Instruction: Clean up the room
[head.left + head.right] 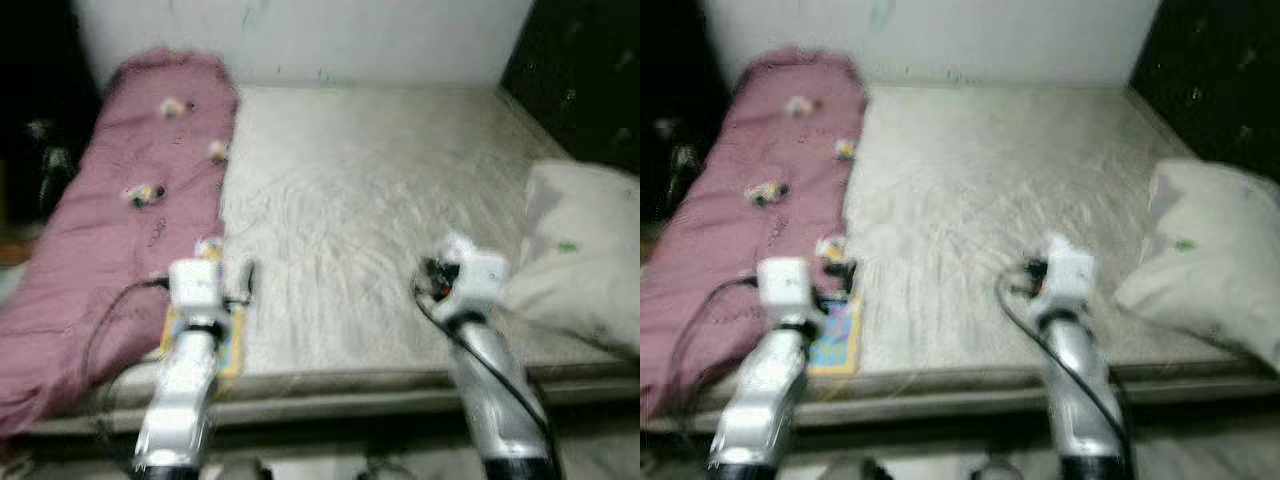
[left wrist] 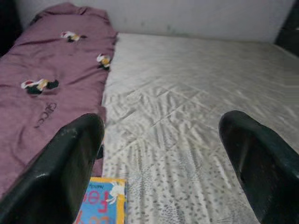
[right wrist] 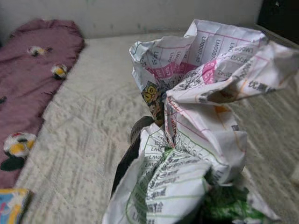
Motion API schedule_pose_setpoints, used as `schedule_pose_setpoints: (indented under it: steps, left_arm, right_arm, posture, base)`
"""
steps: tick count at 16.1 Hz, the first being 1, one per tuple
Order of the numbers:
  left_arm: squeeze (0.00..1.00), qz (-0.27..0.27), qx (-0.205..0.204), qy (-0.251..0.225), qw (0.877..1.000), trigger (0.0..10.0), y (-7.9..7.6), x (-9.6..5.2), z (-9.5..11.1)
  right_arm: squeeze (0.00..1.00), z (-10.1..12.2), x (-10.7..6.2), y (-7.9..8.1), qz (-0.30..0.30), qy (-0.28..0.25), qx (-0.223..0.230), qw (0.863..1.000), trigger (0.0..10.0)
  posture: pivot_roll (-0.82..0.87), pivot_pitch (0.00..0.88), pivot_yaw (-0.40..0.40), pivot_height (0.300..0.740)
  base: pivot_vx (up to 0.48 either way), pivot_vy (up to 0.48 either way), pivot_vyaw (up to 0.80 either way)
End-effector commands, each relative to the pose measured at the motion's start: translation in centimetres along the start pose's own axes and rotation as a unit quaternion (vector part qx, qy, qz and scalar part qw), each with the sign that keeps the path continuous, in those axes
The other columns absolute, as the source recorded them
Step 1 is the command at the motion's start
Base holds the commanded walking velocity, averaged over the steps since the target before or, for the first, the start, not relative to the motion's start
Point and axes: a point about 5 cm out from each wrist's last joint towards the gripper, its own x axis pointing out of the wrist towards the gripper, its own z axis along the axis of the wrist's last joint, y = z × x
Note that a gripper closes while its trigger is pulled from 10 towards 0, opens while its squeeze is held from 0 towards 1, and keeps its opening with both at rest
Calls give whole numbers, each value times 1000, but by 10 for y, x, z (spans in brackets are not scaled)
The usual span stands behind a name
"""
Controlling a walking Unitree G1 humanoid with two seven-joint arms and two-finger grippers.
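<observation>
A crumpled printed paper (image 3: 201,126) sits clamped in the right gripper (image 3: 140,154), held above the bare mattress (image 1: 370,210) near its front edge. The left gripper (image 2: 163,154) hovers with its 2 fingers (image 2: 70,163) spread wide and empty, high above a blue-and-yellow book (image 2: 103,203) lying beside the purple blanket (image 1: 110,210). A pillow (image 1: 580,260) rests at the right. To finish this step well, the paper likely needs a firm grip until reaching a bin, with the book collected separately.
</observation>
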Motion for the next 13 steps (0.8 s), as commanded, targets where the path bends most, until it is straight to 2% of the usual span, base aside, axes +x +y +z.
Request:
schedule_pose_setpoints:
  steps: [1,5,6,13]
  left_arm:
    - [0,9,10,-9,1000,10000,6,1,4]
    - [0,15,10,-11,1000,10000,8,2,5]
    - [0,18,10,-12,1000,10000,9,2,6]
    - [0,18,10,-12,1000,10000,9,2,6]
  right_arm:
    - [0,5,2,4,5,-9,3,1000,10000]
    - [0,9,4,10,17,-14,13,1000,10000]
    - [0,8,5,11,21,-9,2,1000,10000]
    - [0,8,5,11,21,-9,2,1000,10000]
  posture:
    - [-45,0,-21,740]
    - [-36,0,-26,740]
    - [-30,0,-27,740]
    - [-30,0,-27,740]
  base:
    - [0,0,0]
    - [0,0,0]
    - [0,0,0]
    - [0,0,0]
